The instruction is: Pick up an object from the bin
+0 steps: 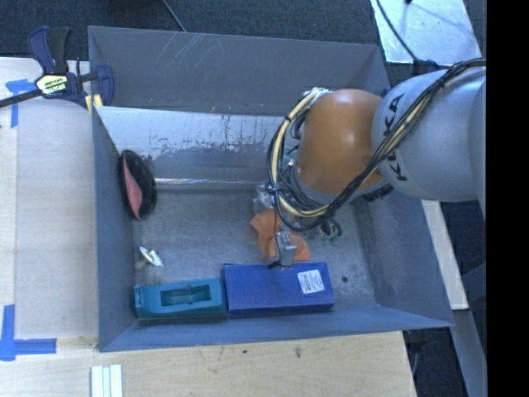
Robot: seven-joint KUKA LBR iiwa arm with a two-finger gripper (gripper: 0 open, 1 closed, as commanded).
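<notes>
Bin (240, 69): grey metal, sloped walls, back wall scuffed and scratched, floor speckled.

Arm (438, 135): silver-grey casing, enters from the right; black lettering "KUKA" reads along the casing. Smooth, rounded orange cover (343, 139) at the wrist, with looped yellow and black cables (285, 143) beside it.

End effector (285, 253): low in the bin's middle, over the near edge of the orange thing and just behind the blue box's top edge. Whether it is wide or narrow cannot be told, nor whether it grips anything.

Orange thing (266, 231): crumpled, irregular shape, soft-looking, on the floor at mid-bin, partly hidden under the wrist.

Blue box (264, 289): flat, rectangular, matt, lying along the front wall. It carries a white label (310, 281) whose print is too small to read.

Teal tape dispenser (178, 298): plastic, blocky, touching the blue box's left end.

Small white piece (150, 258): shiny, near the left wall, apart from the rest.

Black oval thing (136, 184): pink face, leaning on the left wall.

Green scrap (332, 231): just right of the wrist, kind unclear.
</notes>
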